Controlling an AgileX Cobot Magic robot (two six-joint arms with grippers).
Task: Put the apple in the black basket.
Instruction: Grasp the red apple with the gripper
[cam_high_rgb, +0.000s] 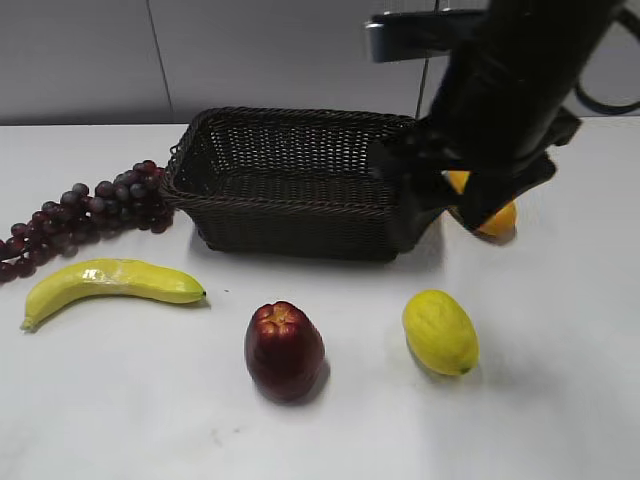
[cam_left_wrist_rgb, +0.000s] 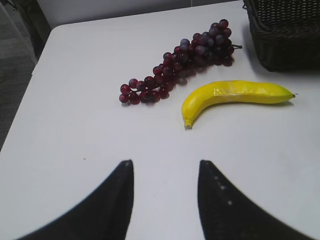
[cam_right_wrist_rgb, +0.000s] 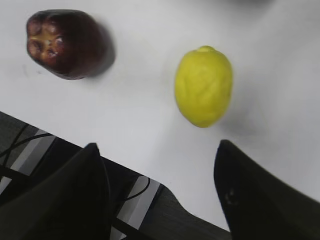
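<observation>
We've got the apple (cam_high_rgb: 284, 350) upright on the table in front of the black basket (cam_high_rgb: 290, 180), nearer our right gripper (cam_right_wrist_rgb: 157, 192), which hangs open with the apple off its left finger; left gripper (cam_left_wrist_rgb: 165, 197) open too.

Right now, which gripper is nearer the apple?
Right. The right gripper hangs open with the apple in its view, ahead and left, beside the lemon. The left gripper faces the grapes and banana; no apple there.
</observation>
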